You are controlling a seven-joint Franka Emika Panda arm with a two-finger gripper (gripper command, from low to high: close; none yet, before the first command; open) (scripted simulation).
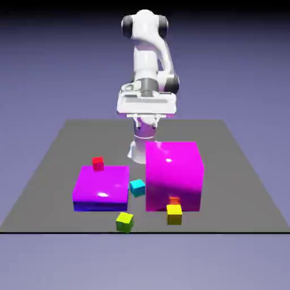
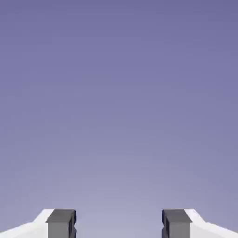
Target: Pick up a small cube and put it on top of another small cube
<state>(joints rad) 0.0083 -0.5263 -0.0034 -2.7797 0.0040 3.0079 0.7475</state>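
Observation:
The small cube, lime-green, lies on the grey table near its front edge, in front of the flat magenta block. My gripper stands open; its two grey fingertips are wide apart with only the blue-violet backdrop between them. In the exterior view the white hand hangs high above the back of the table, far from the small cube and holding nothing. No cube shows in the hand view.
A tall magenta block stands right of centre. A yellow cube sits at its front. Between the two blocks lies a cyan cube. A red cube rests on the flat block.

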